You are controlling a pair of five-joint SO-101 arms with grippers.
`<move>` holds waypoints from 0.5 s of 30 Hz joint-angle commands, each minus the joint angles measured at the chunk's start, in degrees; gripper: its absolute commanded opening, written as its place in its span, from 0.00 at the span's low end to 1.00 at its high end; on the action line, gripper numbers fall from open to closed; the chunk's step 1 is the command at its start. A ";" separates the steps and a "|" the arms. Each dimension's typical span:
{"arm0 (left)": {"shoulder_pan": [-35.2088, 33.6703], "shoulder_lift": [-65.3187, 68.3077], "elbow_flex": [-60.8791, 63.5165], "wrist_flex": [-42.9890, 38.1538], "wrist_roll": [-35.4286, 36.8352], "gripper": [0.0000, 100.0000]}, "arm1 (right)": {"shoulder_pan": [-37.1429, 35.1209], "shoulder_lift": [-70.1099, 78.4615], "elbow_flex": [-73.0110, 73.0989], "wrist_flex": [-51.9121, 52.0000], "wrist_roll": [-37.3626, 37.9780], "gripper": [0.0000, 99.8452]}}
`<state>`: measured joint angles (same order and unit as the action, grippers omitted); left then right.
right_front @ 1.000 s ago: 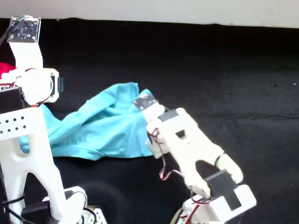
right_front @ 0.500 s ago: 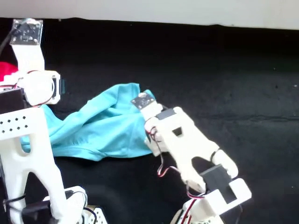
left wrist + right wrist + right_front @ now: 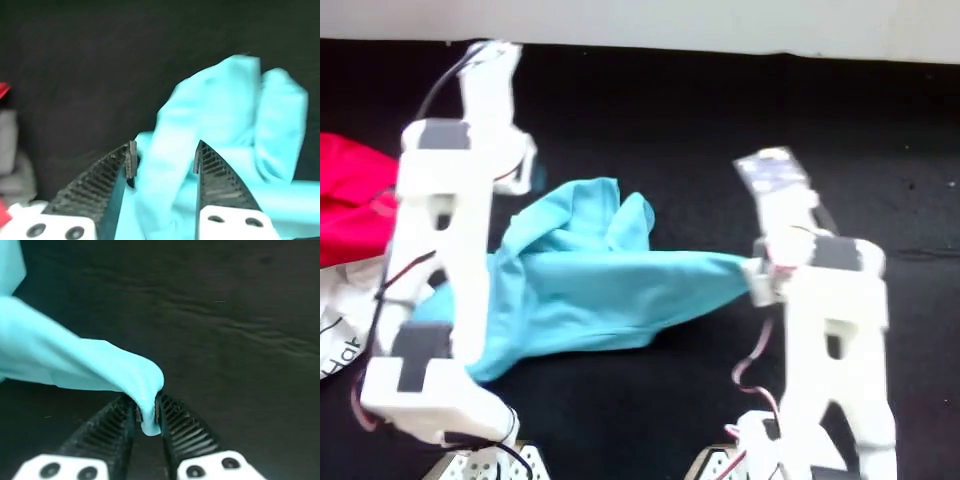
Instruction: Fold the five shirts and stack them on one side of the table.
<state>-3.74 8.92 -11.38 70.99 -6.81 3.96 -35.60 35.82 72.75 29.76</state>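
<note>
A cyan shirt (image 3: 590, 280) lies crumpled on the black table (image 3: 720, 130), with one corner drawn out to the right in a taut point. My right gripper (image 3: 146, 412) is shut on that corner, and the cloth (image 3: 75, 365) runs off from between its fingers; in the high view it is at the shirt's right tip (image 3: 752, 272). My left gripper (image 3: 164, 159) hangs open above the bunched left part of the cyan shirt (image 3: 225, 115), nothing between its fingers. A red shirt (image 3: 350, 200) and a white shirt (image 3: 340, 310) lie at the table's left edge.
The left arm (image 3: 440, 250) stands over the shirt's left side and hides part of it. The right arm (image 3: 830, 330) rises at the front right. Bare black tabletop spreads across the back and the right.
The right gripper has pulled the shirt's corner well to the right, stretching the cloth. The left arm has swung right over the shirt, uncovering the red and white shirts.
</note>
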 commanded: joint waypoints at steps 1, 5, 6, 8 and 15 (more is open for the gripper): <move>7.16 10.42 -21.05 4.57 1.14 0.20 | 10.24 -7.69 -1.10 0.48 4.57 0.01; 11.21 26.51 -37.49 5.89 1.14 0.20 | 20.44 -12.26 -1.10 0.40 7.38 0.01; 11.91 30.29 -41.36 5.98 1.14 0.20 | 22.11 -12.97 -1.10 0.40 7.74 0.01; 13.14 37.58 -48.92 6.68 1.14 0.20 | 24.84 -14.29 -1.10 -0.13 7.82 0.01; 13.14 58.24 -68.53 10.90 0.79 0.20 | 31.78 -16.13 -0.75 -3.47 7.74 0.01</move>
<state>9.19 62.81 -71.34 80.04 -6.20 33.67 -50.29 35.91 70.64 36.79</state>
